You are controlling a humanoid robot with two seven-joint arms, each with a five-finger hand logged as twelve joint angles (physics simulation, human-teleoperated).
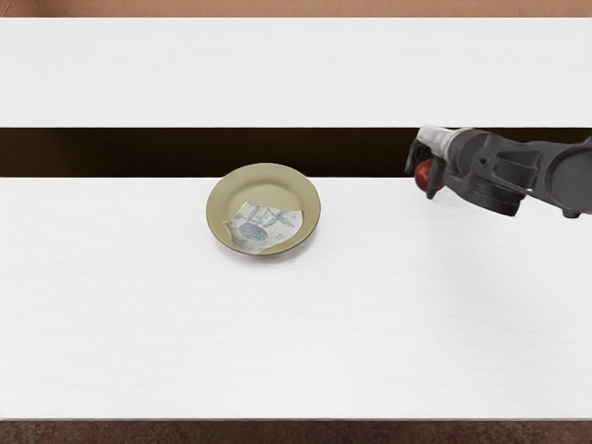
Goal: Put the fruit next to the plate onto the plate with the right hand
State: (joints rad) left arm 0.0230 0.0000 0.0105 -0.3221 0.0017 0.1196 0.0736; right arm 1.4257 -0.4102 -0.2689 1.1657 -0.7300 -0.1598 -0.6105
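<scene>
Right hand (433,165): dark, its arm coming in from the right edge; fingers curled round a small red fruit (424,174), grasping it. Whether the fruit rests on the table or is lifted clear cannot be told.

Red fruit: at the left tip of the hand, mostly covered by the fingers. It lies well apart from the plate, at roughly 3 o'clock of it, a shade toward 2. It looks rounded from the little that shows. No stem or pointed end is visible, so neither its long axis nor its heading can be told.

Plate (262,183): olive, shallow and round, with a pale patterned patch (265,225) toward its 6 o'clock side. It holds no fruit.

White table (296,333): carries the plate. A dark gap (185,153) runs along its far edge, passing just behind the hand at its 12 o'clock.

Hazards, as judged:
- A round fruit held by the fingertips alone may squirt out during the carry toward 9 o'clock.
- Dropped where it is now, it could roll into the gap.
- Released too high or too near the low rim, it may roll off the plate.
- A low approach could knock the plate.
</scene>
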